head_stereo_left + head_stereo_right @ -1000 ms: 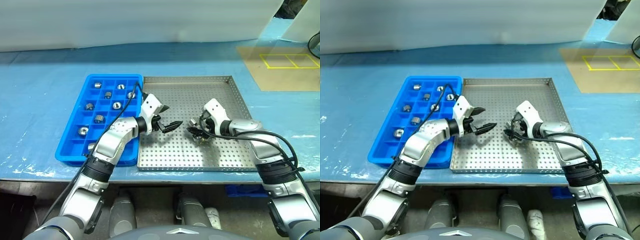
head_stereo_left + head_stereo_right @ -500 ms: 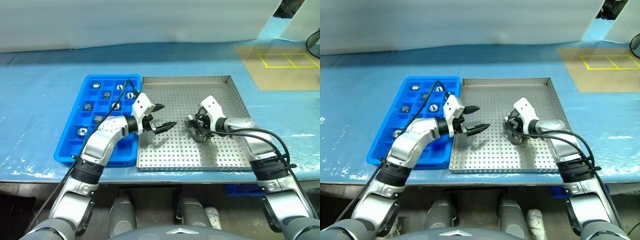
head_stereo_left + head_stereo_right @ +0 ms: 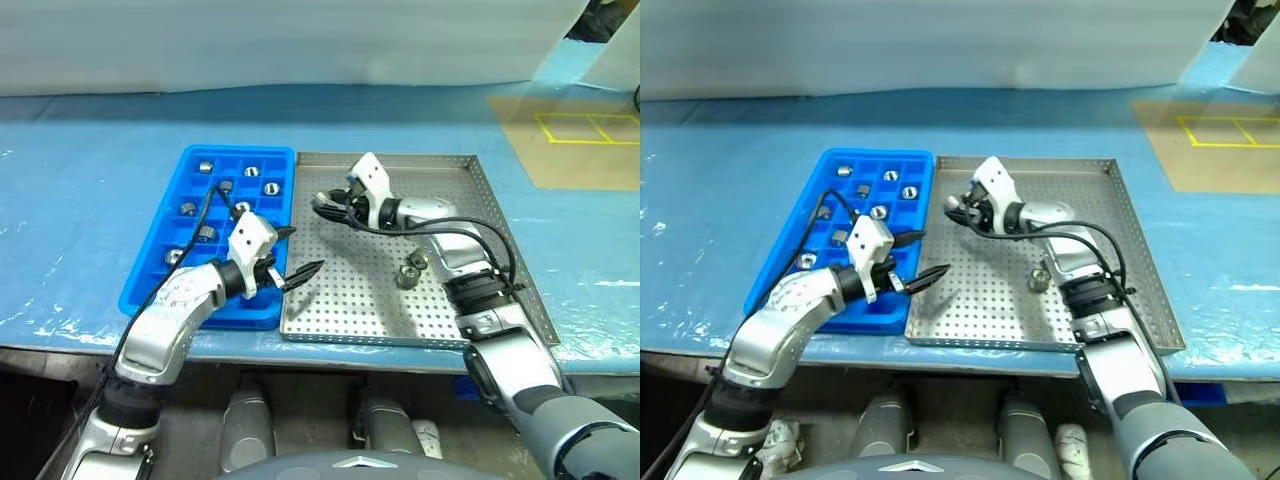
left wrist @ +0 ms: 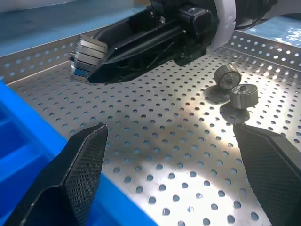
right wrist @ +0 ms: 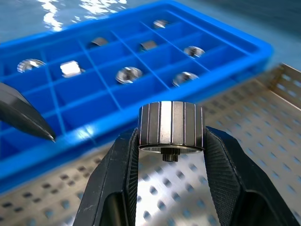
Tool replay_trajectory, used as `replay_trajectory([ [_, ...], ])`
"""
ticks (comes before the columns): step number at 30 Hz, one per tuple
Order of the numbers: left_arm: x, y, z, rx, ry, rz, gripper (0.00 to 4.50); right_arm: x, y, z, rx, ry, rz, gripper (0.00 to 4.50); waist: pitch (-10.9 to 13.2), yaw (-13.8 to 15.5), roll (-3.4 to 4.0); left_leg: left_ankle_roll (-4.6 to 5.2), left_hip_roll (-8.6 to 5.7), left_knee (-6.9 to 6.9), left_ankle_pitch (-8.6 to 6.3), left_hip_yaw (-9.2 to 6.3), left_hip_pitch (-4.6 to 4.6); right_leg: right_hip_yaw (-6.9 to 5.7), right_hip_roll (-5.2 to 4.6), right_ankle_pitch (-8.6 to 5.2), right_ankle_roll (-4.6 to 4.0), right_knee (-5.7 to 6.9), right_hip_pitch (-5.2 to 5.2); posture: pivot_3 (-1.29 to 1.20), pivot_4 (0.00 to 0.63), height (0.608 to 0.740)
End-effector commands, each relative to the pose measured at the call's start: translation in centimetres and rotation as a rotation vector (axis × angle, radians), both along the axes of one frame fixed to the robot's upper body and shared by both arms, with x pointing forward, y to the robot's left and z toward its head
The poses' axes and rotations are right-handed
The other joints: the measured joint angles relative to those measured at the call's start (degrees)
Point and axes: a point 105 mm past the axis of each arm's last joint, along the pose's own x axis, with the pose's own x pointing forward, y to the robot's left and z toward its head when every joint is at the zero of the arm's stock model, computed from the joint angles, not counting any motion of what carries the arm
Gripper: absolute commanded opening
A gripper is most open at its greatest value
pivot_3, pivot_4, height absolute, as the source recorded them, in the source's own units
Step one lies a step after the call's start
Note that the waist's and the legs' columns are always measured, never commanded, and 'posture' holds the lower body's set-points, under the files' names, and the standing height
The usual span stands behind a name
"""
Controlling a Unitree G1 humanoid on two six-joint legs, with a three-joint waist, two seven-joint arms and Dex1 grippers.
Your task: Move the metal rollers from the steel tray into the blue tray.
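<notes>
Moved since a second ago: right claw [image 3: 318, 206] has lifted one of the metal rollers [image 5: 171, 128] off the steel tray [image 3: 455, 301] and swung it toward the blue tray [image 3: 150, 292]; left claw [image 3: 297, 252] has drawn back to the near rim where the two trays meet.
Right claw state: pinched on the roller, one finger on each side of its ribbed wall, axis nearer level than upright, a short hub showing at one end.
Left claw state: spread wide and empty, fingers [image 4: 80, 165] hovering over the perforated base.
Carried roller, place: in the air above the steel tray's left part, just short of the blue tray's edge, not yet over a compartment.
Rollers left to move: two, lying close together on the steel tray [image 3: 411, 271], well apart from both claws.
Rollers already placed: several sit singly in the blue tray's compartments [image 3: 206, 167].
Weight and stiffness: judged solid metal, dense for its size, fully rigid; squeezing should not mark it.
Slip risk: polished surface against hard fingers, so it could twist or shoot out if the pinch sits off centre; the ribbing helps a little.
Where to hold: across the side wall at mid-height, as now.
Release: best set low into a free compartment, since a dropped roller would likely bounce or roll.
</notes>
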Motion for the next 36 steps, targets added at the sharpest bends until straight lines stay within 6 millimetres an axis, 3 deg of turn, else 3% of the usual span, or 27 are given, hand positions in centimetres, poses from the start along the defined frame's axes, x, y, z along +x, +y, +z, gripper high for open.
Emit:
replay_trajectory([
  [1,-1.1,0.9,1.4,0.000,-0.056,0.069,4.50,-1.1,3.4,1.5,0.030,-0.047,0.161,1.58,0.0,0.9,0.00,-0.02,0.01,-0.02,0.01,-0.03,-0.04,-0.07,0.00,-0.02,-0.03,0.00,-0.02,0.29,0.150,0.740],
  [6,-2.4,2.1,1.2,0.008,-0.048,0.163,4.50,-2.3,5.8,0.9,0.016,-0.026,0.299,1.58,0.0,3.5,0.01,-0.07,0.02,-0.05,0.04,-0.15,-0.21,-0.21,-0.01,-0.05,-0.08,-0.02,-0.08,0.39,0.150,0.740],
  [16,-3.8,2.8,0.9,0.003,-0.037,0.259,4.50,-4.6,7.6,-0.8,-0.057,0.005,0.482,1.58,0.0,7.3,0.02,-0.12,0.01,-0.06,0.05,-0.27,-0.27,-0.27,-0.03,-0.06,-0.07,0.00,-0.10,0.50,0.150,0.740],
  [25,-3.7,2.1,0.8,-0.008,-0.034,0.262,4.50,-3.8,7.9,-1.4,-0.073,-0.030,0.420,1.58,0.0,8.1,0.02,-0.15,0.01,-0.08,0.07,-0.30,-0.29,-0.26,-0.02,-0.06,-0.06,0.00,-0.13,0.50,0.150,0.740],
  [33,-3.5,2.1,1.1,0.013,-0.041,0.230,4.50,-2.4,7.5,-0.5,-0.020,-0.083,0.334,4.32,0.0,8.0,0.02,-0.18,0.00,-0.10,0.08,-0.30,-0.30,-0.26,-0.01,-0.06,-0.06,0.01,-0.15,0.45,0.150,0.740],
  [36,-3.0,1.6,1.2,0.011,-0.047,0.187,4.50,-1.8,6.4,0.4,0.007,-0.097,0.307,4.32,0.0,7.7,0.02,-0.20,0.00,-0.08,0.10,-0.30,-0.29,-0.26,-0.01,-0.06,-0.05,0.06,-0.16,0.38,0.150,0.740],
])
